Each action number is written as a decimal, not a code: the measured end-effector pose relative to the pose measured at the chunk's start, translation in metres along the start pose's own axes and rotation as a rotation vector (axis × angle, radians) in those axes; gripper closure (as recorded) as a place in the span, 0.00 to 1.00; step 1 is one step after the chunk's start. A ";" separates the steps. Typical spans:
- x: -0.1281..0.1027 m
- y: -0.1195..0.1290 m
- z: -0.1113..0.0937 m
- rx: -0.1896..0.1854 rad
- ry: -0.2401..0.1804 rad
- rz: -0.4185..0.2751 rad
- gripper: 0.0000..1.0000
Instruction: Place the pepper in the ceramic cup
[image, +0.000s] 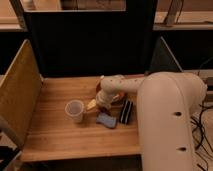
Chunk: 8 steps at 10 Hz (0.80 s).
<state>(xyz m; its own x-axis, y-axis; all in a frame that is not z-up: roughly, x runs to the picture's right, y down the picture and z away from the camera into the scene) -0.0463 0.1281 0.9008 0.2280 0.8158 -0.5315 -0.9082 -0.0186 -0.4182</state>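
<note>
The white ceramic cup (75, 110) stands upright on the wooden table (55, 135), left of centre. My gripper (99, 103) is low over the table just right of the cup, at the end of the white arm (165, 115) that reaches in from the right. The pepper is not visible; the wrist hides the spot under the gripper. A small pale yellowish bit (91, 105) shows between the gripper and the cup.
A blue flat pad (106, 120) lies in front of the gripper. A dark slab-like object (126, 111) lies to its right. An orange-brown round dish (118, 100) sits mostly hidden behind the wrist. Tall panels wall the left, back and right sides.
</note>
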 end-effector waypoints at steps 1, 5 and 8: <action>0.000 0.000 -0.001 0.001 -0.001 -0.002 0.40; -0.004 0.000 -0.005 0.016 -0.009 0.002 0.44; -0.004 0.002 -0.004 0.020 -0.010 0.004 0.44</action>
<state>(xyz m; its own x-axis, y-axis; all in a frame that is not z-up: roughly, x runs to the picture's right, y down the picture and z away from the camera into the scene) -0.0472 0.1228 0.8991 0.2214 0.8215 -0.5255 -0.9159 -0.0098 -0.4013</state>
